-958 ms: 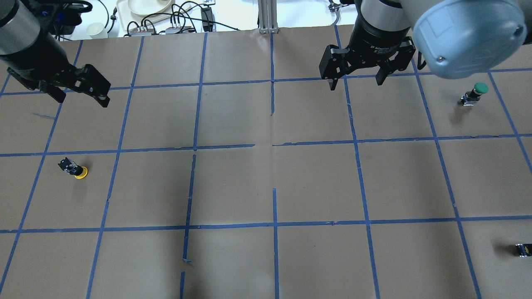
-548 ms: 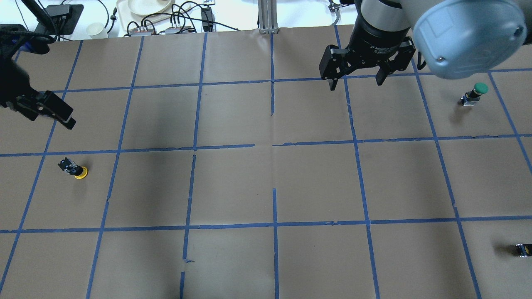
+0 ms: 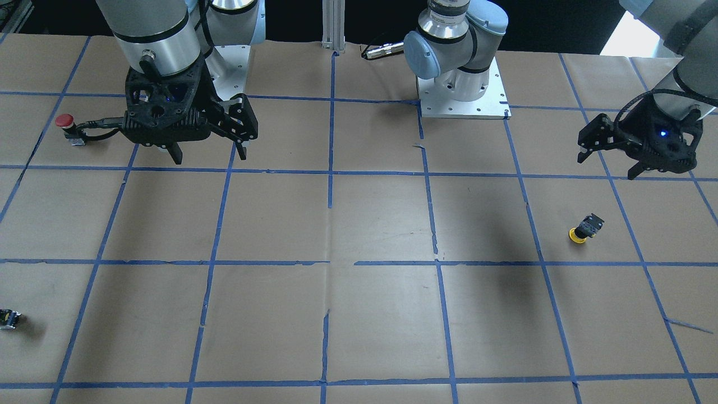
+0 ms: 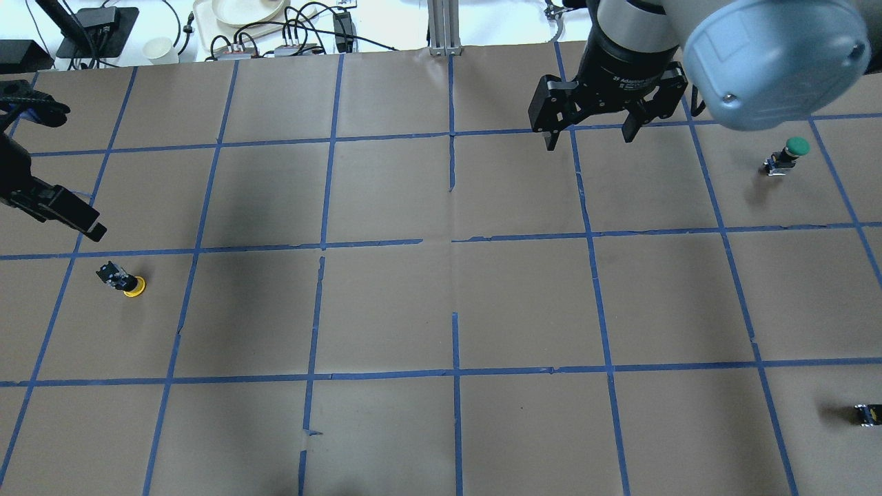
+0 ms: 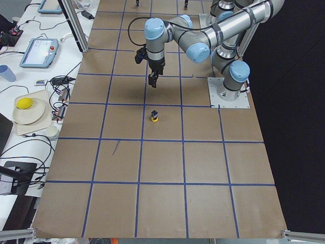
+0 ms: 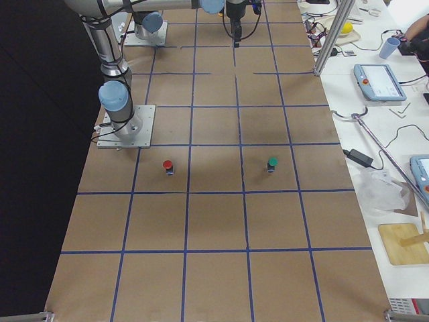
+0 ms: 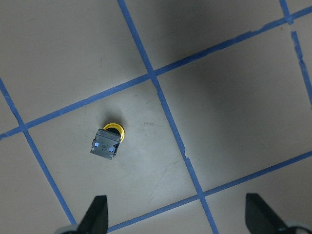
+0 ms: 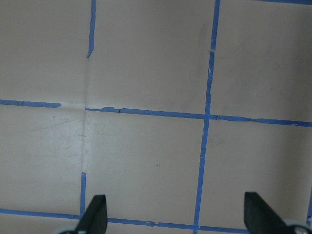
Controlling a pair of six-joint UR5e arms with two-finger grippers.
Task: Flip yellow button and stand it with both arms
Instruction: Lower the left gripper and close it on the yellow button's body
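Only one marking can be read, on the right arm's tool.
White lettering on the black collar (image 4: 623, 81) just above the right pincer (image 4: 589, 141) begins "2F Adaptive" in the overhead view; the words after it and the smaller line beneath are too small to read. The tablet (image 5: 40, 52) screen beside the table (image 5: 167, 168) is too blurred to read.

Bare counter (image 3: 381, 224) all round the yellow button (image 3: 583, 229).
It lies alone in its taped square, the spread left claw (image 3: 606, 168) hanging apart from it; red button (image 3: 64, 120) and green button (image 4: 796, 146) sit far off.
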